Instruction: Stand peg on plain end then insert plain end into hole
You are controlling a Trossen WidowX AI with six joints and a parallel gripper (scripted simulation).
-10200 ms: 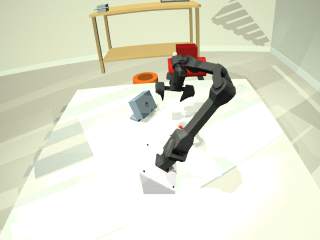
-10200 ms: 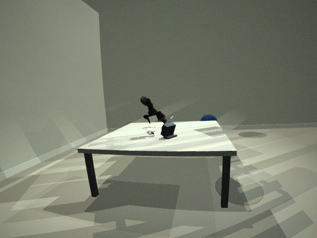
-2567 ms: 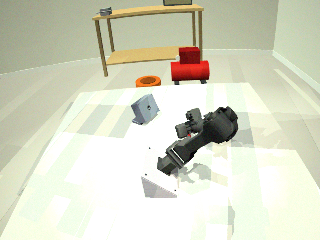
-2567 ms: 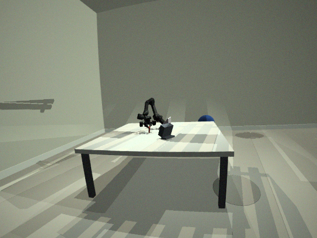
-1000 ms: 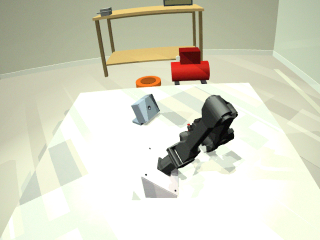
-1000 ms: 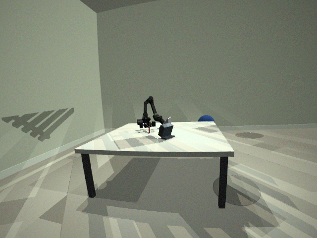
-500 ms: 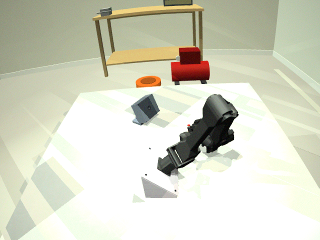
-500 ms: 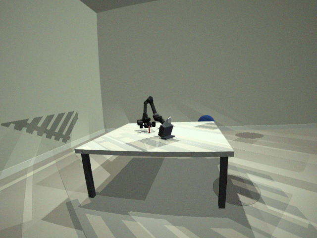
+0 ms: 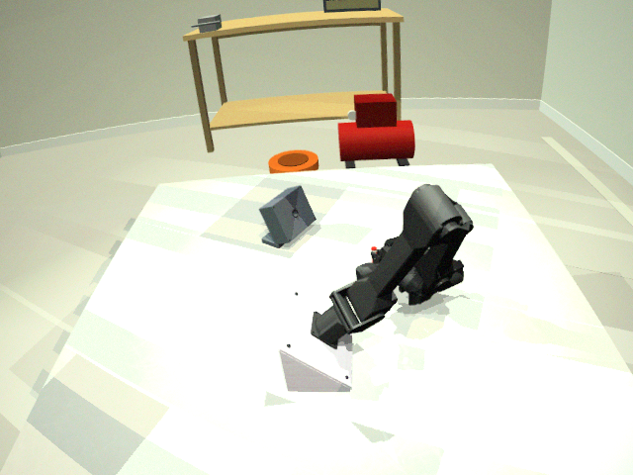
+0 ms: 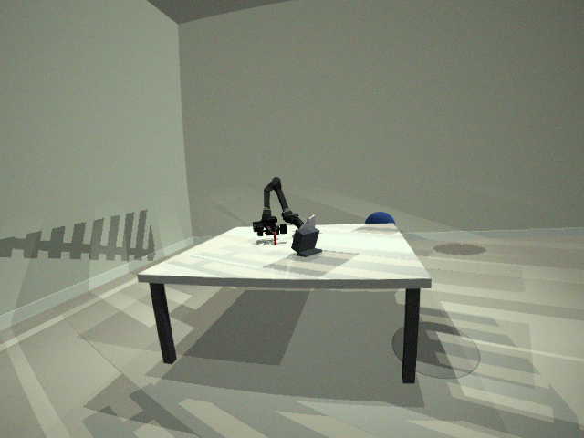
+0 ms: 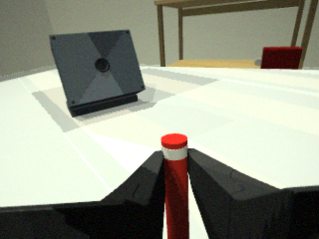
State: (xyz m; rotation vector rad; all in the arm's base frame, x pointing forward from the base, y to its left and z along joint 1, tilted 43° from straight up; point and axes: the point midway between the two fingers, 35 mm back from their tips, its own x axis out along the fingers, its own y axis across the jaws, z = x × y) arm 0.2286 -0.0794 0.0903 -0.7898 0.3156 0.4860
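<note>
The red peg (image 9: 373,248) (image 10: 275,239) (image 11: 176,199) stands about upright, its white-banded end up. My gripper (image 10: 275,232) (image 11: 174,157) is shut on it just below the white band, with the fingers roughly level. The arm hides most of the peg in the top view. Its plain lower end is at or close above the table; I cannot tell whether it touches. The dark grey sloped panel (image 9: 305,205) (image 10: 305,241) (image 11: 82,75) stands apart from the peg, ahead and to the left in the wrist view. Its round hole (image 9: 295,213) (image 11: 102,65) is empty and faces the gripper side.
The arm's base sits by a pale wedge (image 9: 314,375) on the white table (image 9: 204,317) (image 10: 226,271). The panel rests on a dark foot (image 11: 105,106). Beyond the table stand a wooden bench (image 9: 296,23), a red compressor (image 9: 377,141) and an orange ring (image 9: 276,164).
</note>
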